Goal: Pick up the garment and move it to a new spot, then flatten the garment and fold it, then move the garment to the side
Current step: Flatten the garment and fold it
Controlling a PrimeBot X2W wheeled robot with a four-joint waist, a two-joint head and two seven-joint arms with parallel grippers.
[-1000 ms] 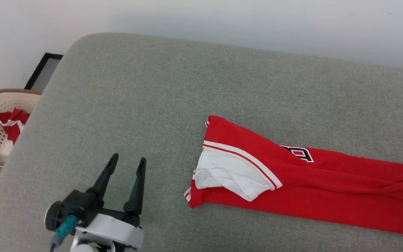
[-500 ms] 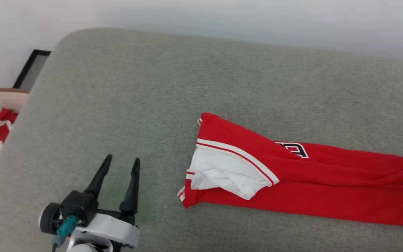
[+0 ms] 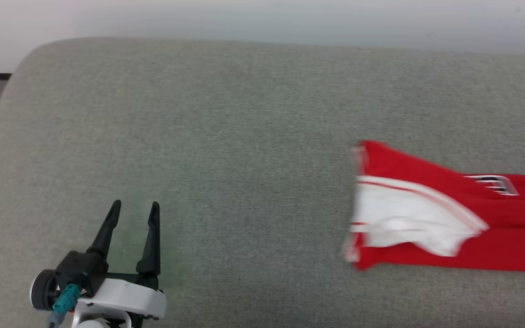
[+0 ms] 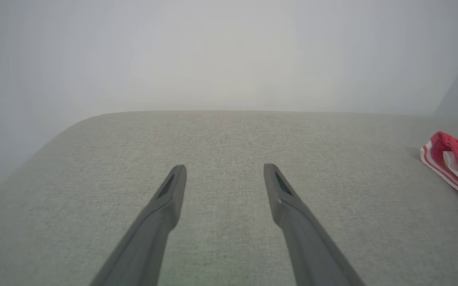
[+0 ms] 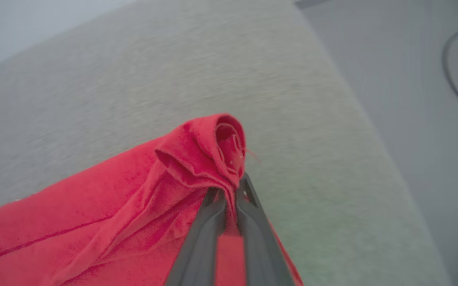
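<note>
A wide padded surface covered in grey woven fabric (image 3: 244, 114) takes up most of the head view, with a rounded far-left corner and a pale plain wall (image 3: 262, 18) behind it.

The garment, a red jersey shirt with a white sleeve and red-and-white striped trim (image 3: 408, 166), lies stretched out on the right part of this surface. The right edge of the head view cuts it off, so its far end is out of sight there. It is smeared by blur, and the black white-outlined numeral on it cannot be read. In the left wrist view only its striped end (image 4: 455, 155) shows, at the right edge.

The left gripper (image 3: 135, 204) is at the lower left, well apart from the shirt, with its two dark fingers spread wide over bare fabric (image 4: 224, 169).

The right gripper (image 5: 231, 190) has its fingers pinched together on a bunched red fold of the shirt (image 5: 133, 206), which curls over and hides their tips. That fold is raised off the surface.

A dark cable (image 5: 451, 71) loops on the grey floor beyond the edge of the surface.
</note>
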